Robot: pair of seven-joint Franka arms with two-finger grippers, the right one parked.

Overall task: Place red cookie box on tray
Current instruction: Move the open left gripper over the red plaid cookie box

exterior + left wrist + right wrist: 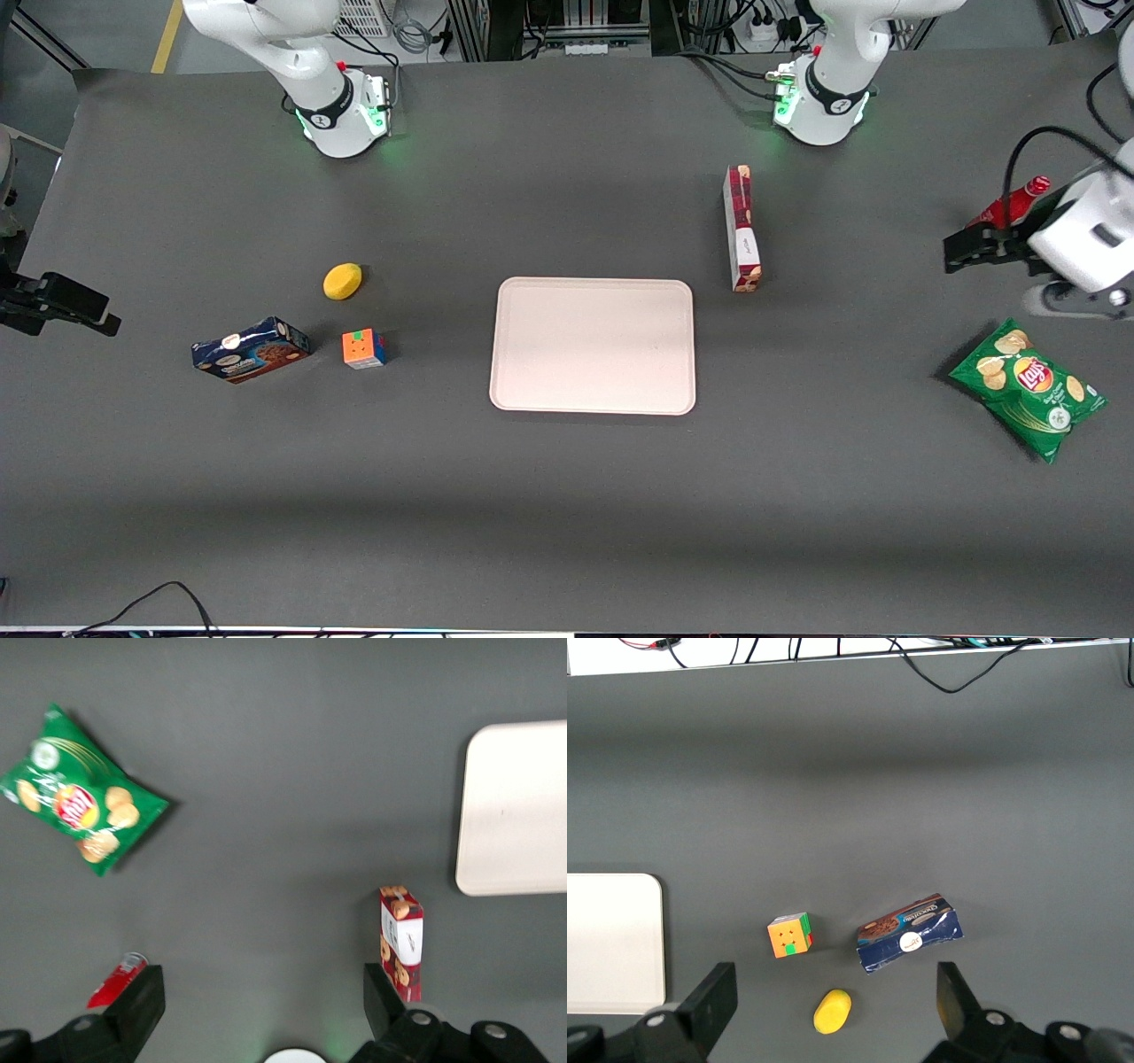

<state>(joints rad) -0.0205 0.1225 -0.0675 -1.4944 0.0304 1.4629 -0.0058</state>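
The approach step is judged to be in hand; no grasp has been made. The red box (741, 229) stands on its long edge on the counter (567, 514), just beside the tray's (592, 346) corner nearest the working arm's base and apart from the rim. The tray carries nothing. The pincer (961, 250) is held above the counter, well apart from the tray toward the working arm's end, with its 2 fingers spread wide and nothing between them. Next, the pincer must be brought over the box and lowered astride its thin faces.
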